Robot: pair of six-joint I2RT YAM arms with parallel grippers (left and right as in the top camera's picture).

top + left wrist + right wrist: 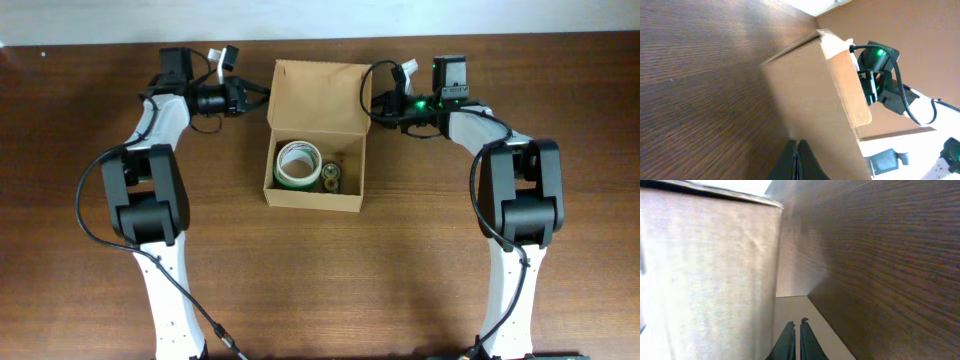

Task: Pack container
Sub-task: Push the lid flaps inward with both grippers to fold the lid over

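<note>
Overhead: the container [315,195] sits open at the middle of the table [560,300], its flap lid [318,95] folded back on the far side. Inside lie 1 tape roll [298,163] and, just beside it, 2 smaller round items [332,176]. The left gripper [262,97] is near the lid's left edge, the right gripper [374,108] near its right edge.

Left wrist: the 2 fingers [789,161] are pressed together, empty, pointing at the container's plain brown side. A green light [881,52] glows on the arm beyond.

Right wrist: the 2 fingers [786,342] are together, holding nothing. Cardboard fills the left, wood grain the right.
</note>
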